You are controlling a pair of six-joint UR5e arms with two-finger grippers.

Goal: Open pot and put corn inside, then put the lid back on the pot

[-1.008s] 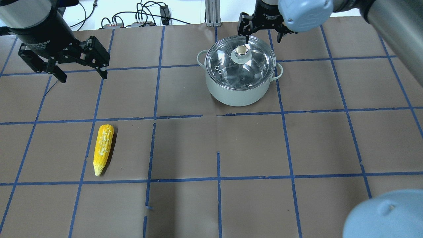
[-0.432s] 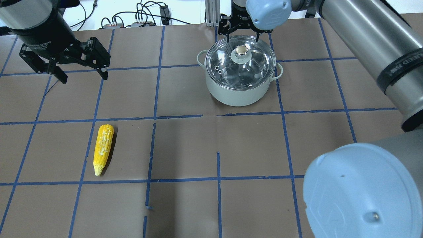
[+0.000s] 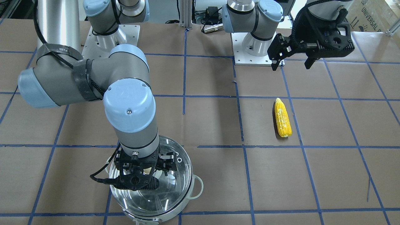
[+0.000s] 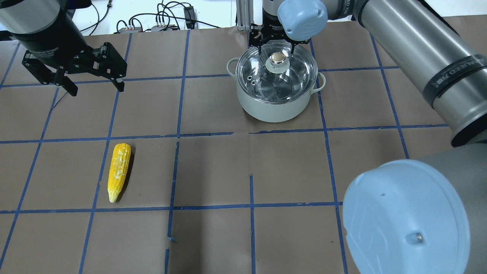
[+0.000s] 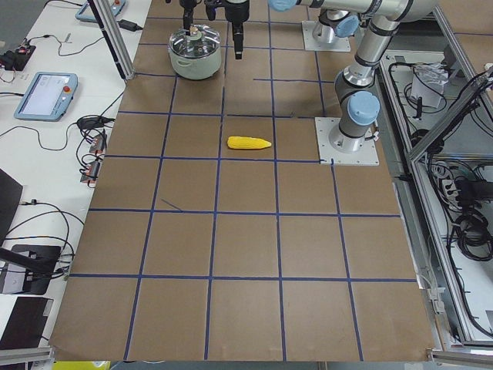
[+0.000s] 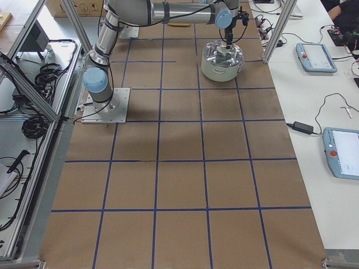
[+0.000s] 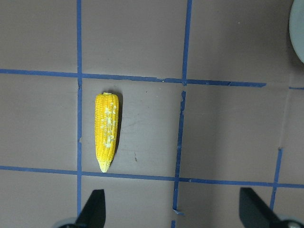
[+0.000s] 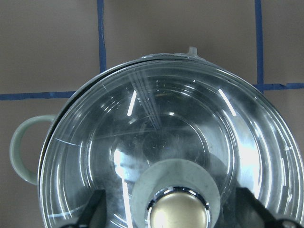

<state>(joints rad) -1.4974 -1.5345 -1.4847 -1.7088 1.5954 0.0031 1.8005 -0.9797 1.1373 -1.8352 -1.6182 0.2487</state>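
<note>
The glass lid (image 4: 291,74) sat on the pot (image 4: 272,108), far across the desk (image 4: 213,167) from the corn (image 4: 118,171). It looked rigid, slick and breakable, so its knob (image 4: 278,58) seemed the best hold. The right pincer (image 4: 276,53) hung open astride the knob, and the left pincer (image 4: 97,89) was open and empty.

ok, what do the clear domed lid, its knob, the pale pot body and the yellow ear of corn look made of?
Clear domed lid: likely glass; see-through, sharp light streaks.
Shiny round knob: polished metal look, mirror glint.
Pale round pot: smooth whitish coated wall, reflective steel-like inside.
Yellow ear of corn: probably moulded plastic; uniform saturated colour.
</note>
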